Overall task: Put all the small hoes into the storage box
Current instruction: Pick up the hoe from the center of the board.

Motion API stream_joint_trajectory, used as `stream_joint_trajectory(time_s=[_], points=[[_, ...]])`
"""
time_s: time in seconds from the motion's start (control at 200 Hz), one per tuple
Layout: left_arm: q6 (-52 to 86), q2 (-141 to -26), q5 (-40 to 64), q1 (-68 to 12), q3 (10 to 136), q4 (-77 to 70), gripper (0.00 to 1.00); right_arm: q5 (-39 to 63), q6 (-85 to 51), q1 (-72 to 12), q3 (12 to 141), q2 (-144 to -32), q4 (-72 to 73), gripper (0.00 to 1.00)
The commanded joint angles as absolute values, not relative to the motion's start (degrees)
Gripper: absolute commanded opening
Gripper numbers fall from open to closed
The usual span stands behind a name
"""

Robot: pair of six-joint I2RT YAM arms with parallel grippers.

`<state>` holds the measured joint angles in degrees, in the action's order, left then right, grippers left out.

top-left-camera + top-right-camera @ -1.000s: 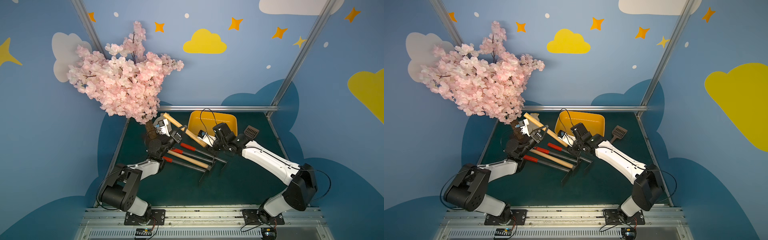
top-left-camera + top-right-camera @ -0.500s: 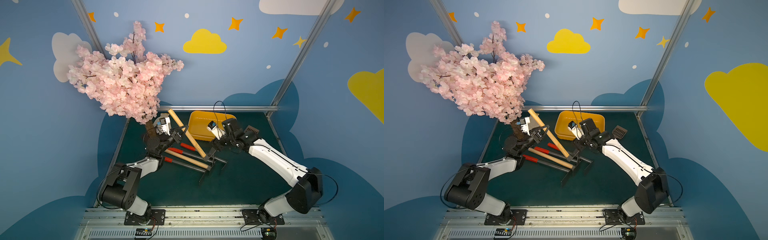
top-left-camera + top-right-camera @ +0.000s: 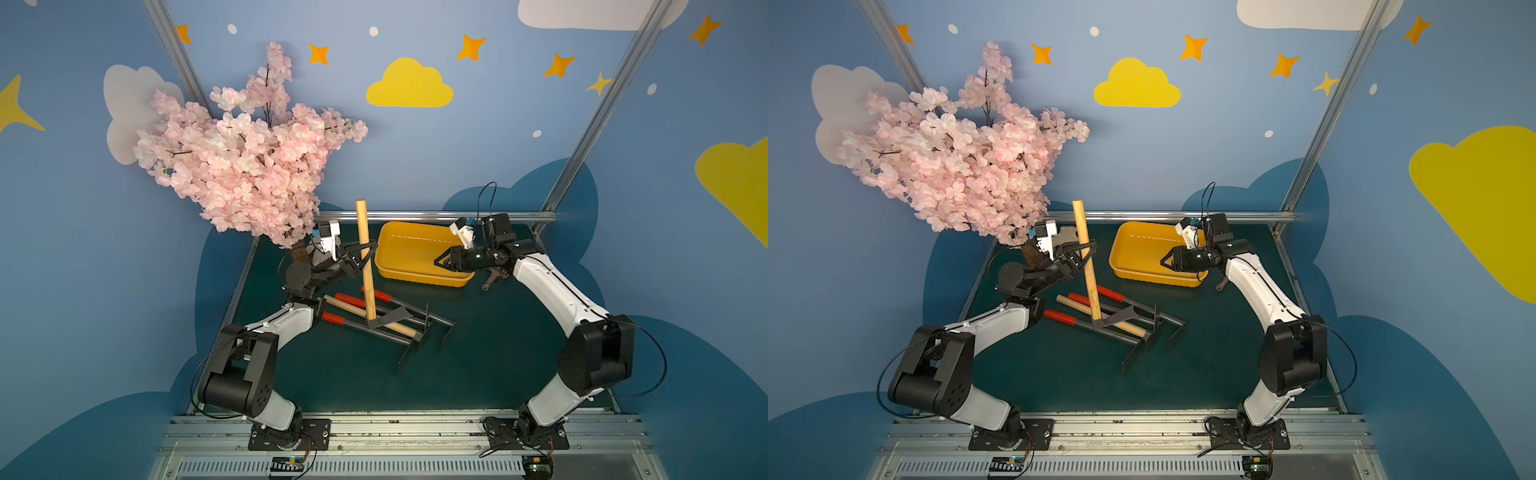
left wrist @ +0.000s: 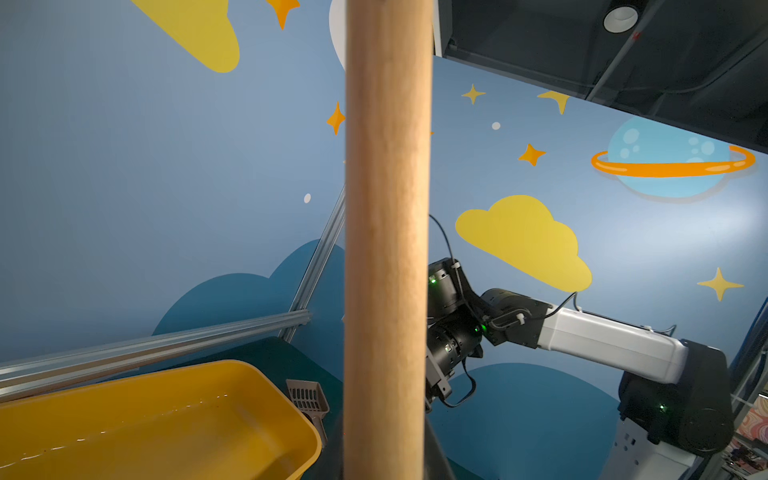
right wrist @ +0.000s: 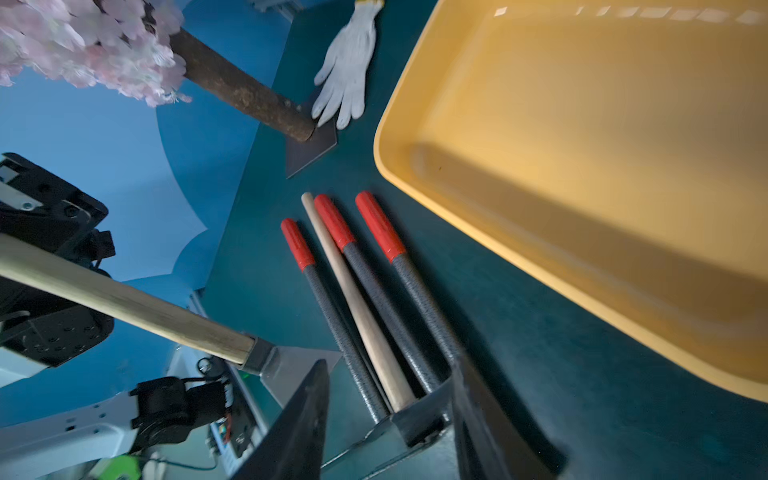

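where the small hoe point(image 3: 360, 224) is: outside the storage box point(image 3: 415, 275), just left of it near the centre of the frame in both top views. its handle is nearly upright and its blade end is down over the tools lying on the table point(image 3: 498, 357). whether the blade touches them cannot be told.
left hand point(image 3: 363, 254): clamped on the hoe's wooden handle about midway up. in the left wrist view the handle runs from top to bottom through the middle of the frame.
right hand point(image 3: 436, 262): fingers apart with nothing between them, held over the right end of the storage box, pointing left toward the hoe.
storage box: yellow-orange tub on the table, upper centre of the green surface, close to the back rail.
other tools: three red-gripped tools point(image 3: 376, 295) and a wooden-handled tool point(image 3: 345, 306) lie side by side on the table. they are below the box in the frame, heads toward the lower right.
glove: a white work glove point(image 5: 347, 79) lies flat on the table by the foot of the tree trunk, seen in the right wrist view.
blossom tree point(image 3: 249, 166): pink, upper left of the frame in both top views.
scoop: a grey slotted scoop point(image 4: 307, 395) sits just beside the box's right end.
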<state>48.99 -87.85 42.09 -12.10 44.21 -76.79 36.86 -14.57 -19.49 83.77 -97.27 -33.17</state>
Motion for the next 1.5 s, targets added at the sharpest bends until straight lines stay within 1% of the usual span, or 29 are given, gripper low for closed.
stream_joint_trajectory(time_s=[0.0,0.115,0.205,0.245,0.486,0.686,0.821,1.041,1.231,1.367,1.497], points=[[48.81,-87.28,42.1,-11.69,46.84,-79.49,0.03,45.7,-20.32,-22.65,82.8,-99.73,-30.84,0.46],[46.54,-85.66,42.44,-11.43,47.38,-76.7,0.03,47.0,-21.36,-24.93,83.27,-103.17,-32.14,0.43],[44.28,-84.24,42.22,-11.34,47.55,-73.73,0.03,48.47,-21.82,-26.27,83.83,-105.16,-33.53,0.35],[43.81,-83.95,42.06,-11.26,47.59,-73.24,0.03,48.34,-22.61,-26.97,83.5,-105.37,-33.06,0.34],[43.45,-84.06,42.0,-10.75,47.9,-73.1,0.03,48.72,-24.43,-28.06,83.08,-106.76,-33.42,0.33],[43.31,-83.74,42.1,-10.68,48.35,-73.13,0.03,51.81,-29.9,-28.58,80.01,-107.98,-26.83,0.33],[42.84,-83.13,42.22,-10.55,48.51,-72.64,0.03,51.86,-30.31,-29.16,80.51,-109.28,-27.26,0.34],[43.46,-83.41,42.26,-10.28,48.43,-73.97,0.03,54.32,-34.23,-29.93,79.63,-110.67,-21.97,0.35],[43.36,-83.58,42.12,-10.02,48.59,-74.17,0.03,55.8,-35.46,-31.54,79.85,-112.01,-20.6,0.36],[43.07,-83.5,42.18,-9.77,49.07,-74.08,0.03,56.69,-36.49,-32.26,79.47,-112.43,-19.28,0.33],[42.93,-83.37,42.1,-9.74,48.87,-74.21,0.03,57.36,-37.57,-32.61,79.2,-112.52,-17.68,0.26]])
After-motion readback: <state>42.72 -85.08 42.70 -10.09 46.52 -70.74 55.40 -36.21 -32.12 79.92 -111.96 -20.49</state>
